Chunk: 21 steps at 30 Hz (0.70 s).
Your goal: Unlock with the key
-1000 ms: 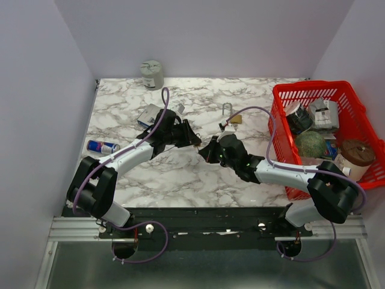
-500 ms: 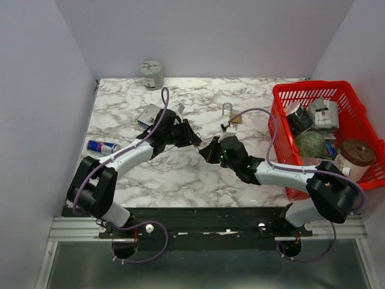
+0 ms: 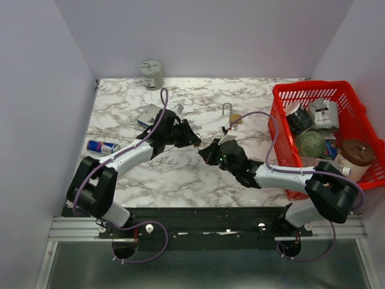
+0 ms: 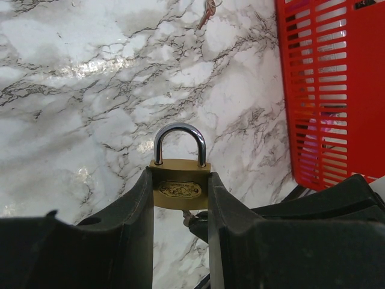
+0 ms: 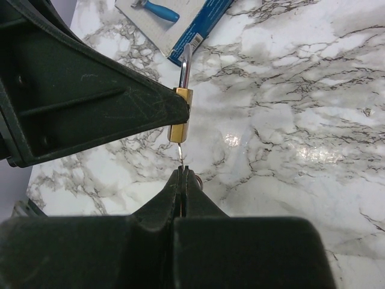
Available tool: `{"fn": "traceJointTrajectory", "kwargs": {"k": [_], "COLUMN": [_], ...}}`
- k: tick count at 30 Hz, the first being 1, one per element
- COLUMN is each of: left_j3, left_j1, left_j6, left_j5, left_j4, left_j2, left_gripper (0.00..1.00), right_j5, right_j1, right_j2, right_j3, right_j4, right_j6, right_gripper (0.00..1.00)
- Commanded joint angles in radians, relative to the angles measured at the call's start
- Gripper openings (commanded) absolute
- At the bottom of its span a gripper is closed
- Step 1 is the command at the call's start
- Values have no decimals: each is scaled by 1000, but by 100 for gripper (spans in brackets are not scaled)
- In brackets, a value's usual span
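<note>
Padlock [image 4: 180, 188] (brass body, steel shackle seated in both holes) sits above the marble tabletop [image 3: 180, 180] near table centre. It is pinched at its sides by the left gripper [image 3: 192, 141], fingers spread only to body width. Key [image 5: 181, 158]: blade tip meets the lock's underside, head clamped in the right gripper [image 5: 182, 174], jaws pressed together on it. Bkgd: second padlock [image 3: 231, 115] lying on the table beyond; blue card pack [image 5: 201, 24] to the L; red basket [image 3: 313, 85] at R edge w/ assorted items.
</note>
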Motion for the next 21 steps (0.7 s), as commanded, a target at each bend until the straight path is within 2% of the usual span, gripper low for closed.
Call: {"fn": "traceJointTrajectory", "kwargs": {"k": [1,13,21], "left_j3": [-13,-47,-59], "left_j1": [0,17,33], "left_j6": [-34,-104,-132], "left_j5": [21,45,51], "left_j4": [10,53,64], "left_j2": [-18,-30,-30], "left_gripper": [0,0,0], "right_j5": [93,179,155], "right_j1": [13,13,13], "right_j2": [7,20,34], "right_j3": [-9,-26,-24], "right_j4": [84,118,130], "right_j6": [32,116,118], "right_gripper": [1,1,1]}}
